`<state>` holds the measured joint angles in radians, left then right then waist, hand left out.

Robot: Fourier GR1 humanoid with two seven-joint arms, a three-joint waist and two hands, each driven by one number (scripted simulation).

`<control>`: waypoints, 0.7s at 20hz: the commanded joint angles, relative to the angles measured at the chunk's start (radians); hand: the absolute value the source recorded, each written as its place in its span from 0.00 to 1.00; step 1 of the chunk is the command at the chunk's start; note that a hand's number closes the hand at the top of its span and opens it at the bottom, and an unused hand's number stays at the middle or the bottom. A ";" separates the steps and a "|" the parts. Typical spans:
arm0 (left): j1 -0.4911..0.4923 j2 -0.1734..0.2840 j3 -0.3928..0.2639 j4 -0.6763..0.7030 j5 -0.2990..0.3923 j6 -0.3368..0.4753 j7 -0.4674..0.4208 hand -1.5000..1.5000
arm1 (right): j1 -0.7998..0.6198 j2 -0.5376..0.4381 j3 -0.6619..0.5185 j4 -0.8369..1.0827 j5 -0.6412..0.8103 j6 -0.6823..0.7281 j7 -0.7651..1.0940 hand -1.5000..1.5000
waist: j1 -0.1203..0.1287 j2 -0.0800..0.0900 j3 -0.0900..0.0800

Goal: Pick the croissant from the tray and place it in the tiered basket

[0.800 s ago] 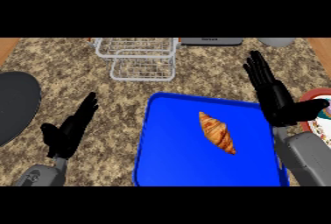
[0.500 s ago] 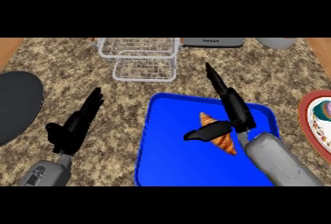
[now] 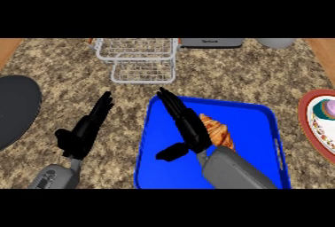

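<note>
Just right of the right hand, the croissant lies on the blue tray.

Fingers straight and released, that hand sits over the tray with its edge against the pastry. Beyond its fingertips stands the wire tiered basket; well off to its left, the left hand rests open on the counter.
</note>
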<state>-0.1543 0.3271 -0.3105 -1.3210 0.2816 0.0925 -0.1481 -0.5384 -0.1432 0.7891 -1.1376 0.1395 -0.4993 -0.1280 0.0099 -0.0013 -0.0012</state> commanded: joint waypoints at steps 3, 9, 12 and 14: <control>-0.004 0.000 0.013 -0.012 -0.004 0.017 0.038 0.50 | -0.131 -0.088 0.126 -0.146 0.250 0.034 0.327 0.00 | -0.038 -0.023 -0.003; 0.038 -0.007 0.010 0.011 0.001 0.007 0.009 0.50 | -0.273 -0.217 0.248 -0.088 0.435 0.318 0.620 0.00 | -0.052 -0.048 -0.013; 0.038 -0.005 0.018 0.017 0.005 0.010 0.020 0.50 | -0.318 -0.225 0.333 -0.123 0.501 0.485 0.759 0.00 | -0.063 -0.049 -0.012; 0.048 -0.007 0.005 0.017 -0.015 0.014 -0.003 0.50 | -0.341 -0.196 0.366 -0.165 0.500 0.616 0.870 0.00 | -0.060 -0.043 -0.009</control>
<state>-0.1213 0.3261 -0.2939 -1.3075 0.2804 0.1025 -0.1371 -0.8258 -0.3476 1.0764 -1.2624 0.5865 -0.0797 0.5587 -0.0465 -0.0438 -0.0110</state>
